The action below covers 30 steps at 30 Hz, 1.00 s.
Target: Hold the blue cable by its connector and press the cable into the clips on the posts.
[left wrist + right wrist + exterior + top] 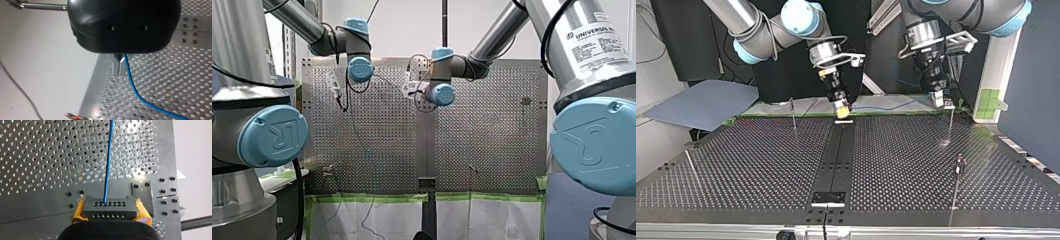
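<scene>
Perforated metal table (492,150) fills the middle of the front view, with a pale wall behind. My left gripper (339,95) hangs at upper left and my right gripper (411,89) near upper centre. Their fingers are too small to read here.

In the top view the blue cable (886,106) runs nearly level along the table's back edge between the two grippers, probably kept taut so it can be lowered into clips. My left gripper is at upper right, just above a thin post (951,125). I see no cable on the other posts.

In the left wrist view the metal fingers (115,67) look closed on the cable, which trails away ahead of them. This is likely a guiding pinch.

In the right wrist view yellow pads (78,211) clamp a dark connector (110,207) from both sides, and the cable leaves it straight ahead. Holding the rigid block should give a firm anchor while the cable is pressed in.
</scene>
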Motion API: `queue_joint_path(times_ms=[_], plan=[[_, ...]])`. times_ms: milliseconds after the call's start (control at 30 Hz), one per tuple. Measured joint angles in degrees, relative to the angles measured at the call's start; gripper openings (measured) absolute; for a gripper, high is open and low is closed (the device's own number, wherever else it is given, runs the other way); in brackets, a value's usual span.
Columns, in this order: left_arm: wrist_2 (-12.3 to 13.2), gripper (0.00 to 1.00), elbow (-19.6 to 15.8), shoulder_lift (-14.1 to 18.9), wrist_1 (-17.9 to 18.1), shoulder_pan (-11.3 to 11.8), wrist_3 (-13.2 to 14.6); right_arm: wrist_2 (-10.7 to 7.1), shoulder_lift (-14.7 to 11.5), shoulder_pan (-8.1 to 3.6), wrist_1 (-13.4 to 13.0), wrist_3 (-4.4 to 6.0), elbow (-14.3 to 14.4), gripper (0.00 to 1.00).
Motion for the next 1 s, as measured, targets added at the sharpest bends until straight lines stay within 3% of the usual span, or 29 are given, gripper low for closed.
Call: queue_joint_path(times_ms=[267, 567, 1000], plan=[[-2.2, 0.02, 1.0, 2.8, -1.3, 0.0, 0.0, -0.68, 0.0, 0.73, 1.7, -0.23, -2.5, 0.0], [-2.1, 0.02, 1.3, 3.0, -0.4, 0.6, -0.1, -0.92, 0.1, 1.68, 3.4, -0.33, -5.7, 0.0], [-1.9, 0.02, 6.2, -1.1, -1.4, 3.2, -2.3, -1.39, 0.5, 3.24, 4.5, 0.0, -10.5, 0.0]])
